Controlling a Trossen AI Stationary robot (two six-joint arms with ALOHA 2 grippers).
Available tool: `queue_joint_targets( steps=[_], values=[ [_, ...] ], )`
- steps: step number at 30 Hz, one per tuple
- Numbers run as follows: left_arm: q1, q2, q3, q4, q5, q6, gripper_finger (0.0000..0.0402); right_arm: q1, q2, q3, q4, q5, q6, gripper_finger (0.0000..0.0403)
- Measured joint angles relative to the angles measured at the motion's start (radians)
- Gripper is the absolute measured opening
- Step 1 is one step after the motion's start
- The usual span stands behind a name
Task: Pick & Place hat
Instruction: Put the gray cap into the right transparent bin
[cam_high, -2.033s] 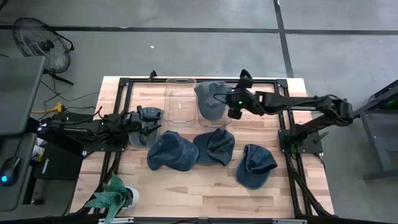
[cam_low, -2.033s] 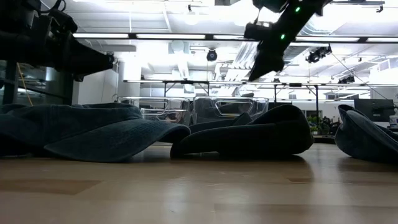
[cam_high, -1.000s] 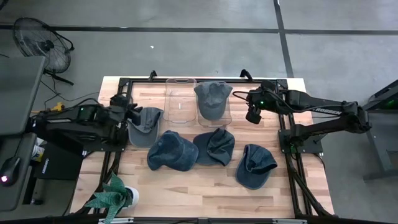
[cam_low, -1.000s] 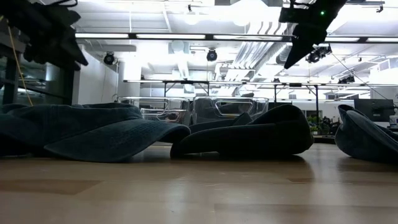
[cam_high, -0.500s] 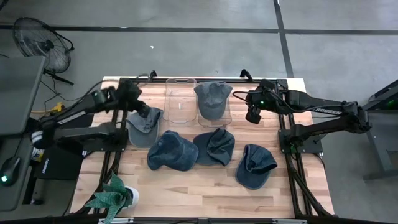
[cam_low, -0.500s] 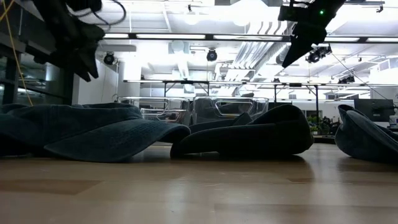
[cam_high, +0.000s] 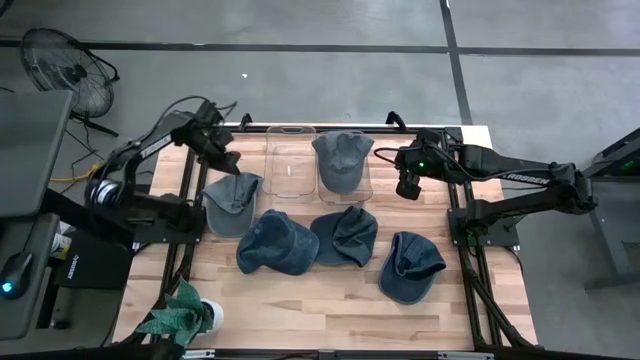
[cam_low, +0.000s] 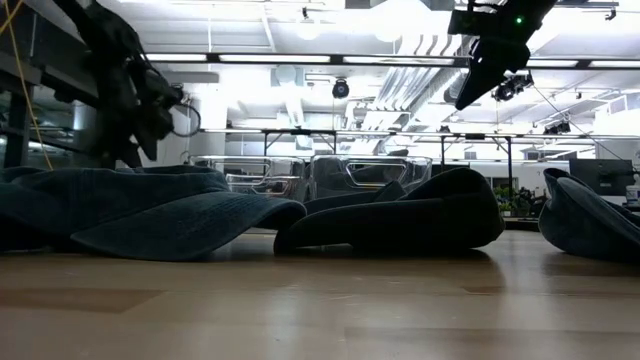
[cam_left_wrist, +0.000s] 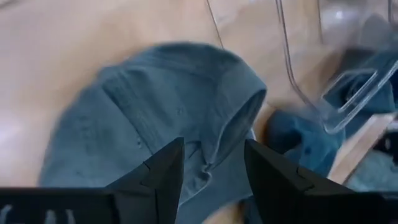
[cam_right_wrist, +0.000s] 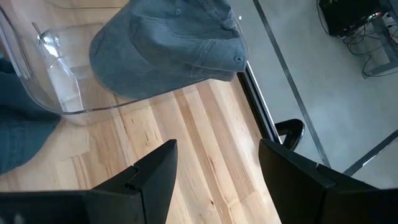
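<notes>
Several dark blue-grey caps. One cap (cam_high: 340, 158) lies in the right clear bin (cam_high: 368, 190), seen also in the right wrist view as the cap (cam_right_wrist: 168, 43). The left clear bin (cam_high: 290, 170) holds nothing. The leftmost cap (cam_high: 232, 200) lies on the table, crown up. My left gripper (cam_high: 226, 160) hangs open just above that cap (cam_left_wrist: 155, 118), fingers (cam_left_wrist: 165, 171) pointing down at it. My right gripper (cam_high: 405, 186) is open and raised, over bare wood right of the filled bin, high in the low view (cam_low: 480, 75).
Three more caps lie along the table's middle and right: one (cam_high: 277, 243), one (cam_high: 345, 235), one (cam_high: 412, 267). A potted plant (cam_high: 185, 315) stands at the near left corner. Black frame rails (cam_high: 455, 215) run along the table's sides. Bare wood (cam_high: 300, 300) shows toward the near edge.
My left arm has swung toward the far side, then tipped its gripper down over the leftmost cap. My right gripper, drawn back to the right of the filled bin earlier, has kept still for the last second.
</notes>
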Motion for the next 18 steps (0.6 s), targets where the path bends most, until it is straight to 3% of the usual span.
queue_joint_targets(
  steps=[6, 14, 18],
  values=[
    [-0.110, 0.028, 0.000, 0.034, -0.118, 0.066, 0.0165, 0.000, 0.000, 0.000, -0.004, 0.000, -0.002, 0.0220],
    [-0.271, 0.027, 0.000, 0.130, -0.169, 0.066, 0.0165, 0.000, 0.000, 0.000, -0.018, -0.002, -0.001, 0.0220],
    [-0.359, 0.027, 0.000, 0.163, -0.263, 0.013, 0.0165, 0.000, 0.000, 0.000, -0.020, -0.002, -0.001, 0.0220]
  ],
)
